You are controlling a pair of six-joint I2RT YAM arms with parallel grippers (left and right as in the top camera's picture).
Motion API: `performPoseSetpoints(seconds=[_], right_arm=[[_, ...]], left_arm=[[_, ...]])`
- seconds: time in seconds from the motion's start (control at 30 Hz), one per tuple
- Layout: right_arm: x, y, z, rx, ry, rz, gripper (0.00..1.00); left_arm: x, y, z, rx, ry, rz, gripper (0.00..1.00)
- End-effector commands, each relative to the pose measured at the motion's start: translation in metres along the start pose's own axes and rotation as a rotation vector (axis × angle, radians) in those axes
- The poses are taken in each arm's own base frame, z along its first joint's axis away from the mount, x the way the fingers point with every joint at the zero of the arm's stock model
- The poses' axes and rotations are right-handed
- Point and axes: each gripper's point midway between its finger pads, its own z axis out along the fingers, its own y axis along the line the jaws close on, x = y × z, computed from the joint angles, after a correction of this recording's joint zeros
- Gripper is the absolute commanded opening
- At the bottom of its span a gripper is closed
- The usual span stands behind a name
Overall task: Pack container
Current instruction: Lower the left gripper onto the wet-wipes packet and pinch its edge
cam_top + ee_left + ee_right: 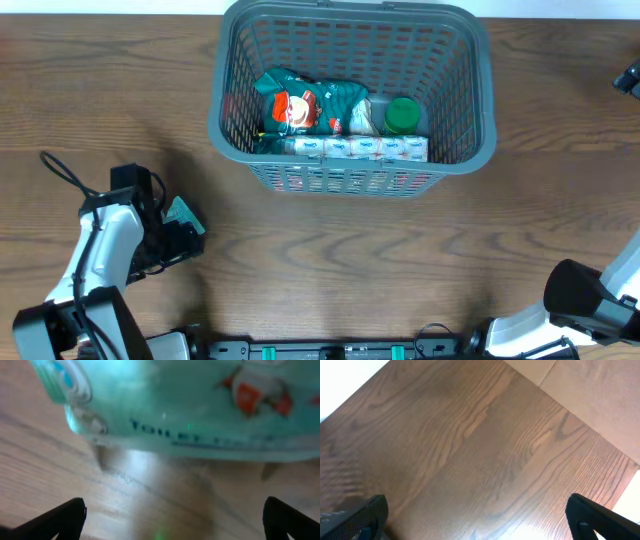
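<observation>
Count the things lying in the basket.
3 in the basket: a green snack bag at the left, a green-capped bottle at the right, a row of white packets along the near wall. Others may be hidden under the bag.

Teal packet just ahead of left pincer, blurred, cut off at top, lettering partly unreadable

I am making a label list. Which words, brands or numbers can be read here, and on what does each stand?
"TOILET": on the teal pack in the left wrist view; the rest of that line is blurred.
Green bag and white packs in the basket: print too small to read.
</observation>
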Motion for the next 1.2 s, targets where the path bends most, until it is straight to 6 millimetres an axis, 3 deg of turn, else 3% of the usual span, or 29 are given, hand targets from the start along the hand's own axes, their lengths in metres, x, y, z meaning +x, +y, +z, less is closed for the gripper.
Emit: performPoseSetpoints(seconds=[0.0, 0.23, 0.4, 0.63, 0.83, 1.17], right_arm=[[-0.002, -0.004, -0.002, 0.008, -0.009, 0.018, 0.99], [-0.002, -0.005, -0.002, 0.009, -0.009, 0.019, 0.99], [-0.002, -0.004, -0.002, 0.008, -0.009, 0.018, 0.99], [-0.002, -0.005, -0.002, 0.009, -0.009, 0.019, 0.99], [-0.002, -0.004, -0.002, 0.008, -0.009, 0.018, 0.99], [-0.002, -0.005, -0.002, 0.009, -0.009, 0.019, 0.99]], left_arm=[[0.001, 0.000, 0.009, -0.002, 0.022, -0.018, 0.95], [-0.008, -0.002, 0.030, -0.007, 0.050, -0.017, 0.94], [-0.024, -0.006, 0.042, 0.000, 0.012, -0.018, 0.95], [-0.058, -0.009, 0.039, 0.026, -0.120, -0.034, 0.94], [-0.078, 0.003, 0.035, 0.038, -0.184, -0.092, 0.95], [-0.045, 0.013, 0.038, 0.023, -0.046, -0.117, 0.94]])
